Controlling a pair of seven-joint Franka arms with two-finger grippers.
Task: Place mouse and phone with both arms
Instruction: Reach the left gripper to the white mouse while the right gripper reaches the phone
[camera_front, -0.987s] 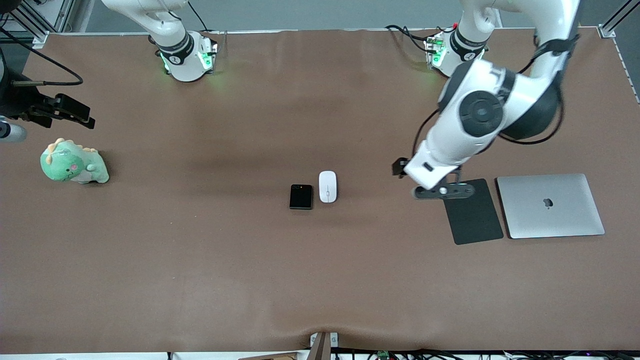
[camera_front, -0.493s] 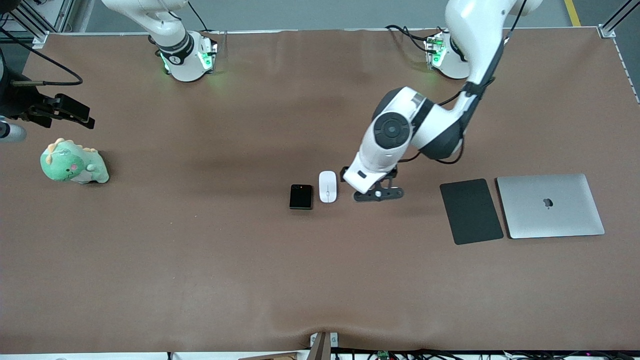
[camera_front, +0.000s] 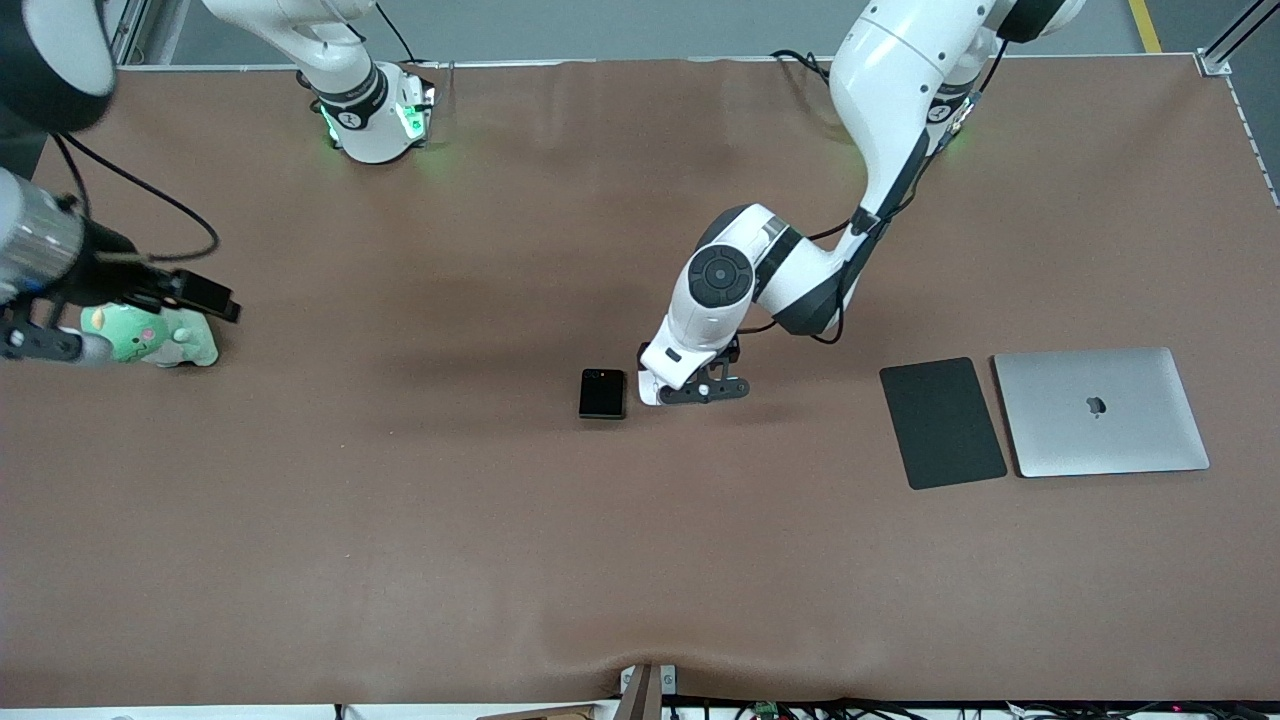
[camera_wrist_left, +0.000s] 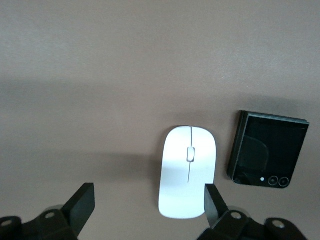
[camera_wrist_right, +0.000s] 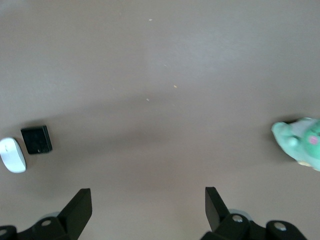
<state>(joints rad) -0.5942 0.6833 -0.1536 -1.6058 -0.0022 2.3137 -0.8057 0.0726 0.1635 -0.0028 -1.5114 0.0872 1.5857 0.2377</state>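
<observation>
The white mouse (camera_wrist_left: 188, 171) lies on the brown table beside the black phone (camera_wrist_left: 267, 156). In the front view the phone (camera_front: 602, 393) shows mid-table, and the left arm's hand covers nearly all of the mouse. My left gripper (camera_front: 700, 390) is open and empty just above the mouse. In its wrist view the left gripper (camera_wrist_left: 147, 202) has the mouse's end just inside one finger (camera_wrist_left: 212, 200). My right gripper (camera_front: 45, 345) is open and empty, up over the right arm's end of the table. The right wrist view shows the right gripper (camera_wrist_right: 147, 204) above bare table, with the phone (camera_wrist_right: 36, 139) and mouse (camera_wrist_right: 12, 155) far off.
A green plush dinosaur (camera_front: 165, 340) sits under the right hand and also shows in the right wrist view (camera_wrist_right: 300, 142). A dark grey pad (camera_front: 943, 423) and a closed silver laptop (camera_front: 1100, 412) lie side by side toward the left arm's end.
The left arm has swung from over the dark pad across to the mouse and now covers it. The right arm has come lower into view over the plush.
</observation>
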